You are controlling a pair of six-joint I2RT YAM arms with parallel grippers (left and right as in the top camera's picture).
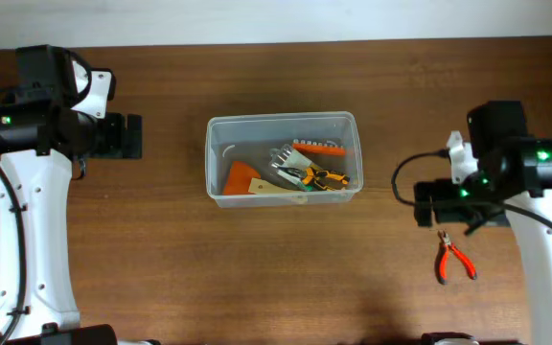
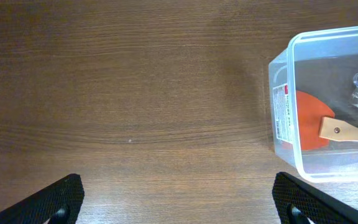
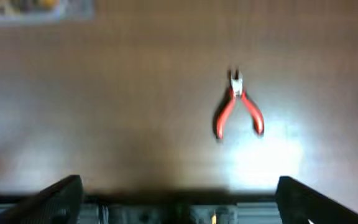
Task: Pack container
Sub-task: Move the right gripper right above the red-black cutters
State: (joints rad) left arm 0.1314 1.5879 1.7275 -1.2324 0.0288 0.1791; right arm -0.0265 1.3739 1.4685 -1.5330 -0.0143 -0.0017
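The clear plastic container [image 1: 283,159] sits mid-table and holds an orange scraper with a wooden handle [image 1: 247,181], yellow-handled pliers [image 1: 316,176] and other small tools. Its left end shows in the left wrist view [image 2: 283,106]. Red-handled pliers [image 1: 453,260] lie on the table at the right, also in the right wrist view [image 3: 238,111]. My left gripper [image 1: 127,136] is open and empty, left of the container. My right gripper [image 1: 427,203] is open and empty, right of the container and high above the table.
The brown wooden table [image 1: 286,278] ends at a pale wall strip along the far edge [image 1: 276,19]. A black cable loops off the right arm [image 1: 405,177].
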